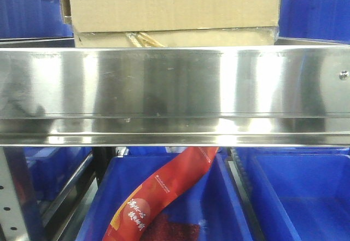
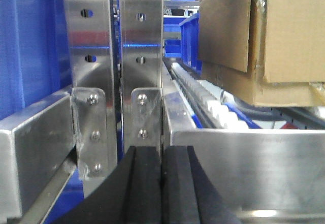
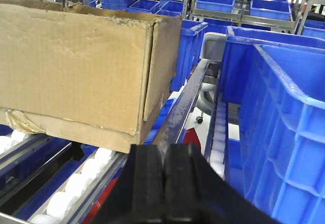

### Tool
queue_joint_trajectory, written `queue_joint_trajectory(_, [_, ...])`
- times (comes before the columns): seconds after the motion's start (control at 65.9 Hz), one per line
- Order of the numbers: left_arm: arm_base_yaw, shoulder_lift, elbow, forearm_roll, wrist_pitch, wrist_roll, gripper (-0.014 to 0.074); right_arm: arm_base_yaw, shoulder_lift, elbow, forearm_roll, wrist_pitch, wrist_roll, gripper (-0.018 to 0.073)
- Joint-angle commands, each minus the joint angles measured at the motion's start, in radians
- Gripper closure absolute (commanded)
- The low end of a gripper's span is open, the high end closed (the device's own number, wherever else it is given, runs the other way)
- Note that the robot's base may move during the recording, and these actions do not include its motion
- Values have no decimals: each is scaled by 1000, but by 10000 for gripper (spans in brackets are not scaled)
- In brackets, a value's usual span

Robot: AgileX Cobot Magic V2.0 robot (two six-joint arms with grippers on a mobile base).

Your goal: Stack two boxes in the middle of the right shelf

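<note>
Steel shelf tier fills the front view, blue bins below.
One open box on it, flaps folded down outside. Left gripper and right gripper, both pressed closed, empty.

I found the stainless-steel shelf tier presenting a broad reflective front lip, with perforated uprights at its left end and white rollers forming its bed. On those rollers stood a single open box, its lower part showing below the hanging flap.
</note>
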Motion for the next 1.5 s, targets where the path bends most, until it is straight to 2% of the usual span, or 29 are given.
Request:
queue_joint_trajectory(0.0, [2,-7,0,-8,-38,3,708,-4,-4,3,-4,-26,-5,711])
queue_joint_trajectory(0.91, [2,-7,0,-8,-38,3,708,-20,-14,16,-4,-34,-1,711])
queue_joint_trajectory(0.986, [2,-7,0,-8,-38,3,708,-55,-44,46,-17,-36,6,711])
queue_joint_trajectory(1.168, [2,-7,0,-8,-38,3,708,-175,-196,207,-95,-116,142,711])
queue_joint_trajectory(1.259, [2,-7,0,-8,-38,3,708,-212,-282,316,-99,-159,148,711])
queue_joint_trajectory(1.486, [2,-7,0,-8,-38,3,708,-223,-458,527,-99,-213,148,711])
